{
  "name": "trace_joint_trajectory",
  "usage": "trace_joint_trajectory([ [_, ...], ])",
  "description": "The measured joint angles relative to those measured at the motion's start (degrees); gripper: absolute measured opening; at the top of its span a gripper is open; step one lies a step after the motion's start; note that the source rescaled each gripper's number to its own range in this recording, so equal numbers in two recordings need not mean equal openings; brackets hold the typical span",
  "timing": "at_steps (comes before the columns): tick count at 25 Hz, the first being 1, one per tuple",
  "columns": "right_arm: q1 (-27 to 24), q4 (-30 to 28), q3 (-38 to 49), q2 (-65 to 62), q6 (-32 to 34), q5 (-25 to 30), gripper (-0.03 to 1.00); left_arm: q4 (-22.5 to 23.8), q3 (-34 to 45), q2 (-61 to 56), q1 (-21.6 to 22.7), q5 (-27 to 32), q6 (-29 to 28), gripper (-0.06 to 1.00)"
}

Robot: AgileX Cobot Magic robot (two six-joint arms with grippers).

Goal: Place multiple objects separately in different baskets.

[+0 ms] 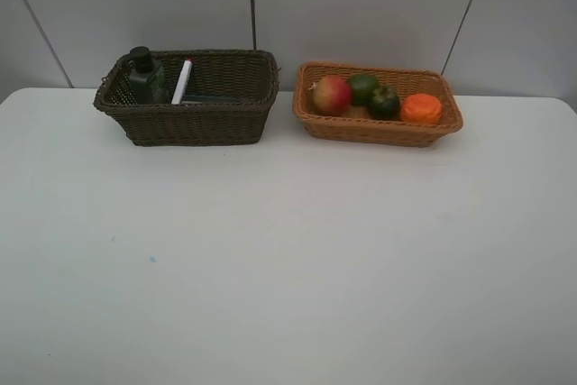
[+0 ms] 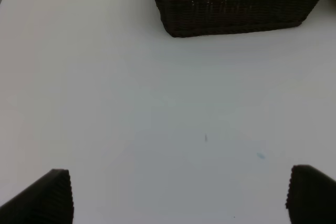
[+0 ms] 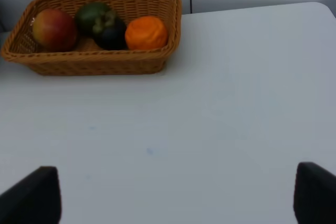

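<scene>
Both grippers are held wide apart and empty over the white table (image 1: 288, 259) — sorting looks finished. Ahead of the left gripper (image 2: 178, 198), the dark brown woven basket (image 2: 236, 11); ahead of the right gripper (image 3: 176, 195), the orange-tan wicker basket (image 3: 94, 61) with fruit.

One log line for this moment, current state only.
dark brown wicker basket: green pump bottle, white marker | tan wicker basket: four fruits | left pincer open | right pincer open
</scene>
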Motion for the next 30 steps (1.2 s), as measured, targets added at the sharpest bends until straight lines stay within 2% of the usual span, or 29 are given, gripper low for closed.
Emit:
trace_joint_trajectory([
  [30,0.0,0.0,0.0,0.0,0.0,0.0,0.95,0.04,0.0,0.0,0.0,0.0,0.0,1.0],
])
